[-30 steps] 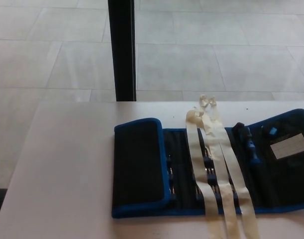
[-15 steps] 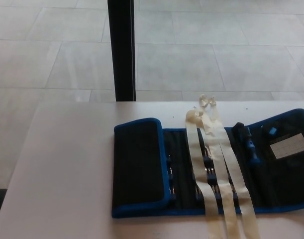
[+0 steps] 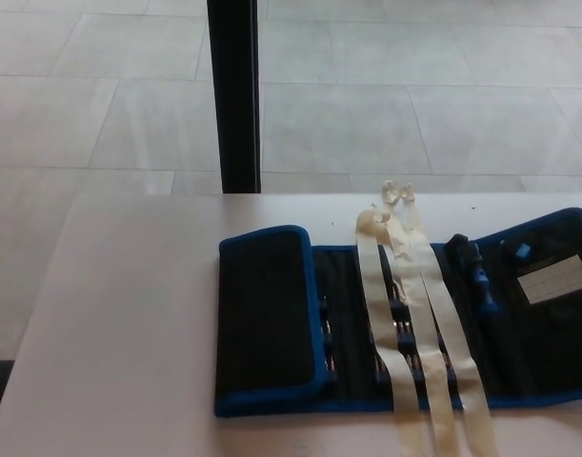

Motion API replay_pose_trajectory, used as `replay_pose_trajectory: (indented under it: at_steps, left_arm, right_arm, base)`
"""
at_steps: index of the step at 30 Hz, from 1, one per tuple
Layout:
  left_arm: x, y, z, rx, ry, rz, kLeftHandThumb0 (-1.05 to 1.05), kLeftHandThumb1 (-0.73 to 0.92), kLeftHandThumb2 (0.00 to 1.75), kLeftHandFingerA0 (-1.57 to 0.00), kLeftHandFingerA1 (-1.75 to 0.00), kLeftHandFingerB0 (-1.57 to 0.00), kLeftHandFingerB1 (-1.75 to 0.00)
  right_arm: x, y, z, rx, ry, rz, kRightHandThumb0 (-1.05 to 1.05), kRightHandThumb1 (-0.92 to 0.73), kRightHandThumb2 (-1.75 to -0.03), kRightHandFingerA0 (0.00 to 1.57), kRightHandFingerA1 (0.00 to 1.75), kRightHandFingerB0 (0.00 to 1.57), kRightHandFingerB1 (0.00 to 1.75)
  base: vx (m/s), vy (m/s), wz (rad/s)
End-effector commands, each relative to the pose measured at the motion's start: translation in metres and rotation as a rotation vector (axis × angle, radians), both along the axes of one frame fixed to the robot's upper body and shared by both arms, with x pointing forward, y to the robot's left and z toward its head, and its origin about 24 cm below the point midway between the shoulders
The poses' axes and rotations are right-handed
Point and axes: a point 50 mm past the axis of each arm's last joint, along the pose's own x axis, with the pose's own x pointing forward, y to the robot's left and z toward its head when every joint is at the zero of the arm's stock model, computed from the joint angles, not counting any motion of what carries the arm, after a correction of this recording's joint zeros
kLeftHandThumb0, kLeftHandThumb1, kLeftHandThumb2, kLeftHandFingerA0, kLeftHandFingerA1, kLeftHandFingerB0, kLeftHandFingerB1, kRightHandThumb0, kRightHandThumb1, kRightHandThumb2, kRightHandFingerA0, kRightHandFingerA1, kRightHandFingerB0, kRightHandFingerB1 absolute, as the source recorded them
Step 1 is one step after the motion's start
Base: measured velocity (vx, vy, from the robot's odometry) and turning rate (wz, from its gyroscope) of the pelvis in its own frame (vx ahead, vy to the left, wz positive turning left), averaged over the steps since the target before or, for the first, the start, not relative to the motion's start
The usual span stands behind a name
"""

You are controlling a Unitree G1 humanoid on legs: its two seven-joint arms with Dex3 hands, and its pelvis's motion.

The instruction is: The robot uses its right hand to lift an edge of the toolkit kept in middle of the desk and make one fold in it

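Since the earlier frames we find nothing shifted: the toolkit [image 3: 405, 324], the ribbons and the camera's framing all sit as they did a second ago. Neither of the robot's hands shows in the head view, so we cannot tell how their fingers stand.

We see the toolkit lying on the pale desk [image 3: 129, 324], spread from roughly the middle of the desk out to the picture's right edge, where it is cut off. It is a black fabric roll edged in blue. Its left flap [image 3: 267, 319] is already folded over onto the body, a flat black panel with a blue border covering the left end of the pockets. To the right of the flap the inside is exposed, with a row of small tools [image 3: 397, 328] in dark slots (their details are too dim to name). Further right a blue-handled driver [image 3: 481, 281] lies at a slight slant, and beyond it a pale label [image 3: 555, 279] is fixed to the lining.

Three cream ribbons [image 3: 414, 314] run from a knot near the far edge of the roll, across the open pockets, and off the near edge of the desk.

Behind the desk we see a tiled floor [image 3: 414, 105] and a dark upright post [image 3: 234, 95].
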Motion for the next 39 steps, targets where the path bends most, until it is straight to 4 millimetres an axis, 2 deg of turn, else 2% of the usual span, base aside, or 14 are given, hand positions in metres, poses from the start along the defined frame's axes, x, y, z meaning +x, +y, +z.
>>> replay_pose_trajectory:
  at_steps: [1, 2, 3, 4, 5, 8, 9, 13, 14, 15, 21, 26, 31, 39]
  left_arm:
    - [-0.003, 0.007, 0.007, 0.020, -0.028, 0.009, -0.59, 0.59, 0.58, -0.71, -0.72, -0.61, -0.51]
    - [-0.004, 0.007, 0.007, 0.018, -0.028, 0.010, -0.59, 0.59, 0.58, -0.71, -0.72, -0.61, -0.51]
    - [-0.004, 0.007, 0.007, 0.020, -0.023, 0.003, -0.60, 0.60, 0.58, -0.70, -0.71, -0.62, -0.50]
    - [-0.004, 0.007, 0.007, 0.016, -0.034, 0.009, -0.59, 0.59, 0.58, -0.70, -0.73, -0.62, -0.51]
    - [-0.004, 0.008, 0.007, 0.016, -0.037, 0.011, -0.59, 0.59, 0.58, -0.71, -0.72, -0.64, -0.52]
    - [-0.004, 0.008, 0.007, 0.013, -0.044, 0.005, -0.58, 0.59, 0.58, -0.68, -0.70, -0.61, -0.53]
    - [-0.004, 0.008, 0.008, 0.016, -0.049, 0.004, -0.58, 0.59, 0.58, -0.68, -0.72, -0.64, -0.55]
    - [-0.003, 0.008, 0.008, 0.021, -0.044, -0.006, -0.58, 0.59, 0.58, -0.68, -0.72, -0.63, -0.53]
    - [-0.003, 0.008, 0.008, 0.023, -0.041, -0.006, -0.60, 0.59, 0.58, -0.69, -0.74, -0.62, -0.53]
    - [-0.002, 0.009, 0.009, 0.024, -0.035, -0.011, -0.59, 0.59, 0.58, -0.68, -0.72, -0.63, -0.52]
    - [0.001, 0.009, 0.010, 0.030, -0.042, -0.010, -0.60, 0.59, 0.58, -0.69, -0.69, -0.63, -0.53]
    - [0.002, 0.009, 0.010, 0.037, -0.045, -0.013, -0.62, 0.59, 0.58, -0.70, -0.66, -0.63, -0.52]
    - [0.004, 0.010, 0.011, 0.036, -0.043, -0.024, -0.61, 0.60, 0.58, -0.67, -0.66, -0.61, -0.51]
    - [0.003, 0.009, 0.010, 0.040, -0.036, -0.027, -0.60, 0.59, 0.58, -0.68, -0.65, -0.63, -0.50]
  right_arm:
    - [-0.002, -0.015, 0.003, -0.028, 0.020, -0.009, -0.64, -0.92, -0.67, 0.12, 0.37, 0.10, 0.32]
    - [-0.002, -0.016, 0.003, -0.029, 0.021, -0.010, -0.64, -0.92, -0.67, 0.12, 0.37, 0.10, 0.32]
    - [-0.004, -0.019, 0.002, -0.046, 0.031, -0.014, -0.63, -0.72, -1.04, 0.05, 0.46, 0.00, 0.40]
    - [-0.006, -0.022, 0.000, -0.051, 0.044, -0.024, -0.66, -0.92, -0.70, 0.13, 0.36, 0.11, 0.29]
    - [-0.006, -0.023, 0.000, -0.050, 0.049, -0.030, -0.33, -0.65, -1.16, 0.00, 0.50, 0.01, 0.50]
    - [-0.006, -0.018, -0.005, -0.029, 0.066, -0.040, -0.34, -0.63, -1.15, 0.00, 0.50, 0.01, 0.50]
    - [-0.004, -0.014, -0.005, -0.030, 0.072, -0.026, -0.63, -0.90, -0.66, 0.19, 0.38, 0.15, 0.36]
    - [0.001, 0.000, -0.005, -0.034, 0.085, 0.047, -0.64, -0.89, -0.66, 0.18, 0.38, 0.15, 0.36]
    - [0.002, 0.003, -0.005, -0.038, 0.079, 0.073, -0.35, -0.61, -1.14, 0.00, 0.50, 0.01, 0.50]
    - [0.004, 0.008, -0.005, -0.050, 0.080, 0.109, -0.64, -0.89, -0.66, 0.17, 0.38, 0.14, 0.36]
    - [0.017, 0.043, 0.000, -0.065, 0.090, 0.277, -0.65, -0.87, -0.65, 0.22, 0.40, 0.18, 0.38]
    - [0.020, 0.053, 0.003, -0.071, 0.120, 0.310, -0.64, -0.87, -0.65, 0.21, 0.41, 0.18, 0.38]
    - [0.019, 0.048, 0.001, -0.059, 0.157, 0.289, -0.64, -0.88, -0.65, 0.21, 0.42, 0.17, 0.38]
    - [-0.001, 0.017, -0.018, -0.018, 0.247, 0.138, -0.62, -0.89, -0.66, 0.18, 0.37, 0.13, 0.35]
  base:
    - [0.00, 0.000, 0.00]
    - [0.00, 0.000, 0.00]
    - [0.00, 0.000, 0.00]
    - [0.00, 0.000, 0.00]
    - [0.00, 0.000, 0.00]
    - [0.00, 0.000, 0.00]
    - [0.00, 0.000, 0.00]
    - [0.00, 0.000, 0.00]
    - [0.00, 0.000, 0.00]
    - [0.00, 0.000, 0.00]
    - [0.00, 0.000, 0.00]
    - [0.00, 0.000, 0.00]
    - [0.00, 0.000, -0.01]
    - [0.00, 0.000, 0.01]
